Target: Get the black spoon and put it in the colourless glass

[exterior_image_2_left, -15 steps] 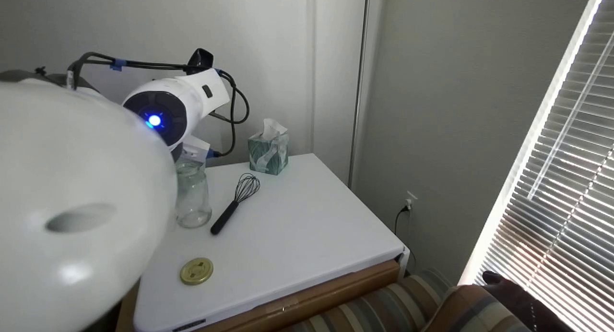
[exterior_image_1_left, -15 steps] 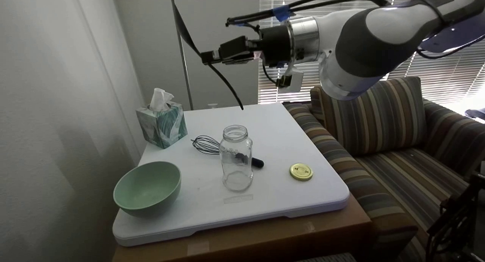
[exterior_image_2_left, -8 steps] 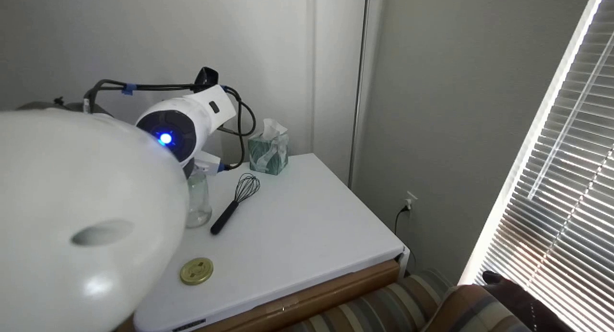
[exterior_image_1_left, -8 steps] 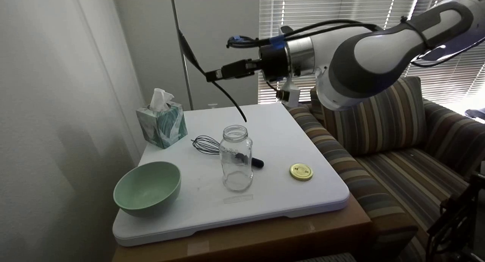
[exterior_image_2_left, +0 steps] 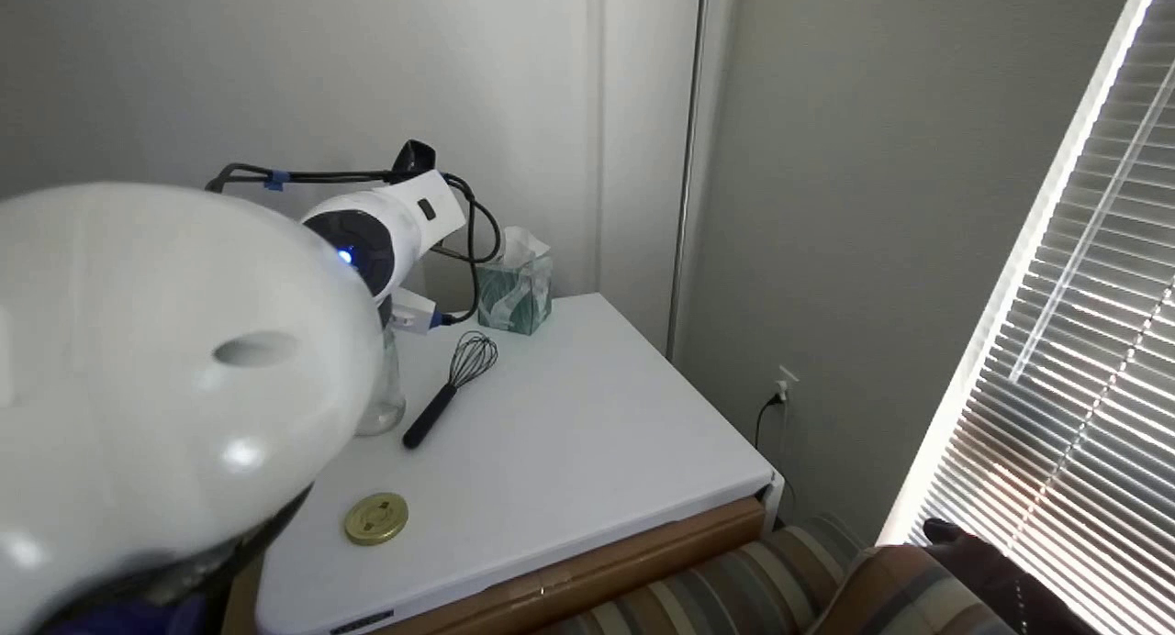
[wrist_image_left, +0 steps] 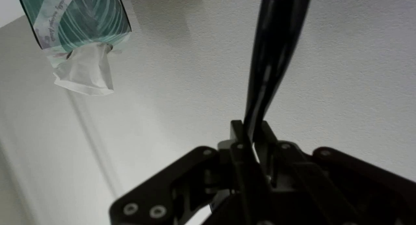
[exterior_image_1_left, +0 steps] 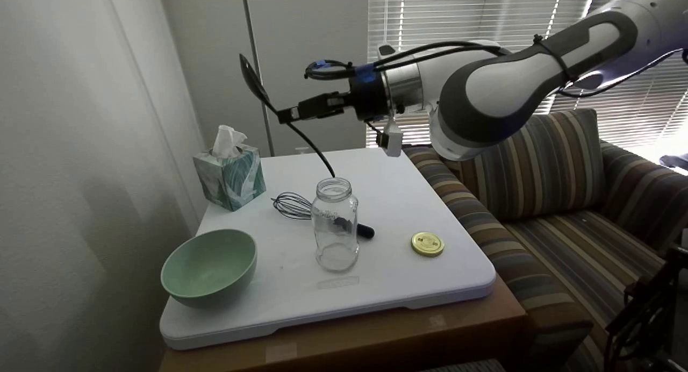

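In an exterior view, the gripper (exterior_image_1_left: 286,115), jaws nearly together, pinches a black spoon (exterior_image_1_left: 253,81) by the handle, oval end raised; its tip shows at the rim of the clear glass jar (exterior_image_1_left: 337,248), above or behind I cannot tell. In an exterior view, a wire whisk (exterior_image_2_left: 442,400) lies beyond a round gold lid (exterior_image_2_left: 376,519). In the wrist view, a leaf-patterned tissue box (wrist_image_left: 92,17) bears unreadable cursive writing.

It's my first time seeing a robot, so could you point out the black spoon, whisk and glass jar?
Black spoon (exterior_image_1_left: 252,80), in an exterior view: on its scoop end.
Whisk (exterior_image_2_left: 431,415), in an exterior view: on its handle.
Glass jar (exterior_image_1_left: 334,236), in an exterior view: on its clear body.
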